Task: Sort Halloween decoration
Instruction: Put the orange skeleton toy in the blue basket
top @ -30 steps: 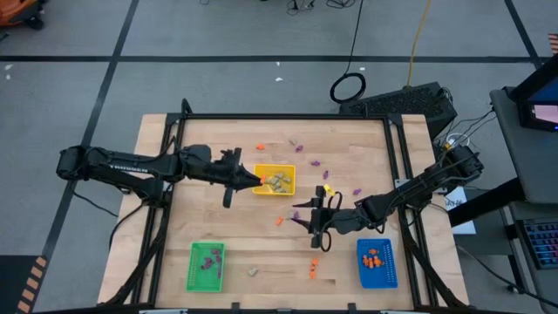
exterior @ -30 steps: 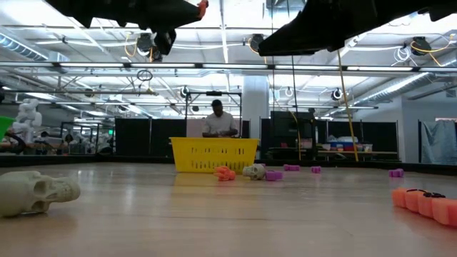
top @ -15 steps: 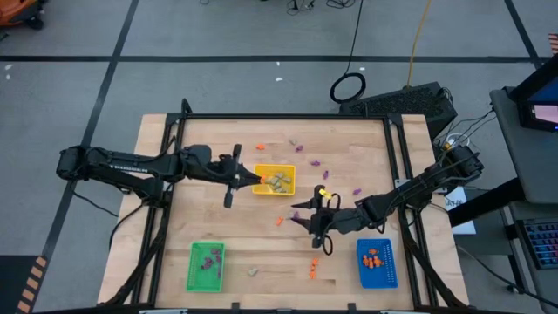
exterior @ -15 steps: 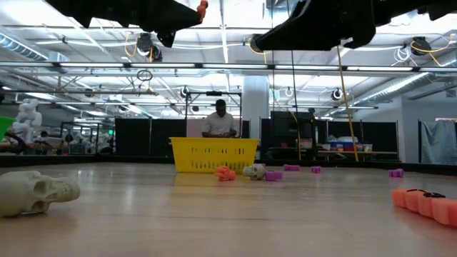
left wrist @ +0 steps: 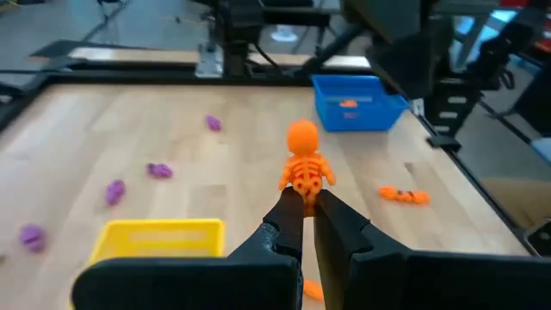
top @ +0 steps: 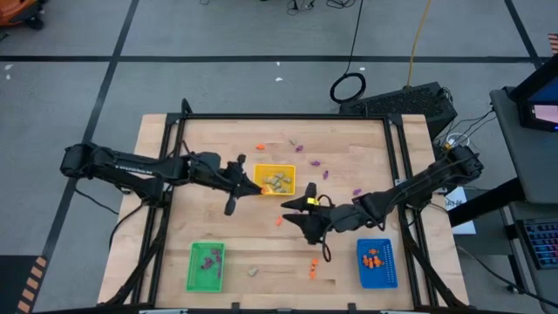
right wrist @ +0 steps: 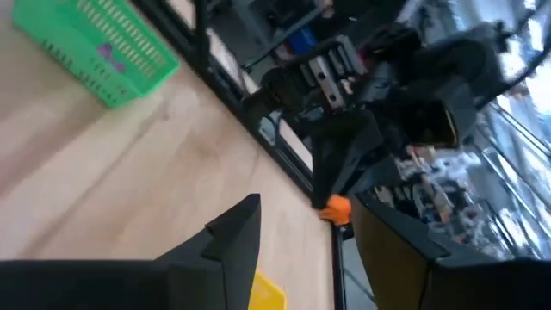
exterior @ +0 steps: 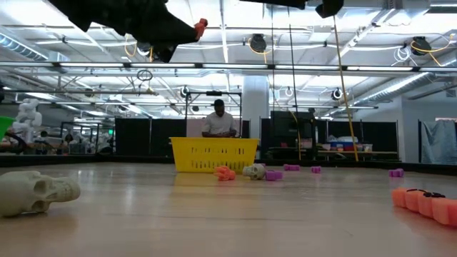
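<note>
Orange plastic, moulded as a tiny skeleton figure (left wrist: 304, 165), is pinched by its lower end between the pressed-together fingers of the left claw (top: 254, 186), which is held above the light wooden desk (top: 218, 139) just beside the yellow rectangular basket tray (top: 275, 180) near the desk's middle. The right claw (top: 301, 212) is held spread and empty over the desk's middle, towards the near edge, close to a loose orange trinket (top: 280, 221). The blue rectangular tray (top: 377, 262) by the near right corner is seen to hold orange pieces, so it is judged to be the skeleton's proper place; the green rectangular tray (top: 207, 266) by the near left corner holds purple ones, and the yellow tray holds pale beige-grey ones. Purple trinkets (top: 315, 161) lie scattered towards the far edge, more orange pieces (top: 313, 268) lie near the near edge, and a pale skull (exterior: 36, 190) rests on the desk. The chief risk is judged to be a misplaced release: with the figure hanging so near the yellow tray, it could be dropped among the pale pieces. A thin grip on the figure's end could also let it swing or slip during a long carry. The blue tray lies beyond the right arm, so a collision between the arms is possible unless a handover is made.
</note>
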Robot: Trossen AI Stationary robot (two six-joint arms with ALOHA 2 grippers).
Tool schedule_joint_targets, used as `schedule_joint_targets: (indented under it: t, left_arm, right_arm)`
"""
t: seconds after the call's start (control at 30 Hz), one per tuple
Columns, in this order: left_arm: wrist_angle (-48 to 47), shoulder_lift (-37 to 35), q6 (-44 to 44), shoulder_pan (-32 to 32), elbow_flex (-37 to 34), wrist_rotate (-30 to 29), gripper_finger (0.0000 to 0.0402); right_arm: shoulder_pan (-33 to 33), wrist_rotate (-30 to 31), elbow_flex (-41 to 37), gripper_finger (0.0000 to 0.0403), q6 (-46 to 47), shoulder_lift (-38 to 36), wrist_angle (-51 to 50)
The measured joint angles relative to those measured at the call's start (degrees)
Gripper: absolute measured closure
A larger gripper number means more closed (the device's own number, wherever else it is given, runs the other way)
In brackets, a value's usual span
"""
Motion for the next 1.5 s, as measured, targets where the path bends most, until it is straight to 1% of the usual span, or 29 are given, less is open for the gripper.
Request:
schedule_joint_targets:
  t: [0.1,0.17,0.27,0.33,0.47,0.53,0.67,0.77,0.93,1.13,1.23,1.37,1.5]
  left_arm:
    - [-0.08,2.03,-0.39,-1.48,1.43,1.50,0.0391]
    - [0.09,3.75,-1.43,-2.40,3.04,2.66,0.0391]
    - [-2.55,6.12,-1.49,-3.60,5.65,4.51,0.0391]
    - [-4.99,7.74,-1.49,-4.12,7.41,4.61,0.0391]
    - [-8.81,10.32,-1.49,-4.47,10.77,4.70,0.0391]
    - [-10.74,11.33,-1.47,-4.45,12.43,5.52,0.0391]
    - [-12.47,12.88,-1.51,-4.45,14.66,8.39,0.0391]
    - [-13.74,13.58,-1.47,-4.49,16.06,10.03,0.0391]
    - [-16.59,14.58,-1.45,-4.45,17.55,10.18,0.0391]
    - [-16.66,14.78,-1.19,-4.45,17.63,10.18,0.0391]
    - [-16.62,14.78,-0.99,-4.45,17.63,10.18,0.0391]
    - [-16.61,14.78,-0.92,-4.45,17.63,10.16,0.0391]
    - [-16.55,14.78,-0.88,-4.45,17.63,10.16,0.0391]
  right_arm:
    - [-1.58,-4.60,3.04,0.0230,-1.29,0.00,-5.62]
    - [-2.50,-7.58,4.30,0.0222,-2.09,0.00,-7.39]
    - [-3.03,-8.38,4.35,0.0206,-5.52,0.01,-7.42]
    - [-3.03,-9.02,4.35,0.0194,-7.57,0.04,-7.57]
    - [-3.93,-16.11,4.35,0.0177,-8.19,0.51,-8.09]
    - [-4.38,-16.48,4.35,0.0175,-8.19,0.80,-8.47]
    - [-5.79,-17.91,4.30,0.0175,-8.05,1.12,-8.52]
    - [-7.06,-20.69,4.30,0.0175,-6.87,1.22,-8.78]
    - [-8.73,-25.05,4.30,0.0186,-3.67,1.22,-8.65]
    - [-10.18,-30.20,4.30,0.0203,-1.69,1.22,-10.22]
    - [-10.72,-32.15,4.30,0.0204,-1.39,1.22,-10.28]
    - [-11.66,-32.83,4.30,0.0204,-0.52,1.26,-10.25]
    - [-12.42,-36.77,4.30,0.0204,-0.34,2.59,-8.70]
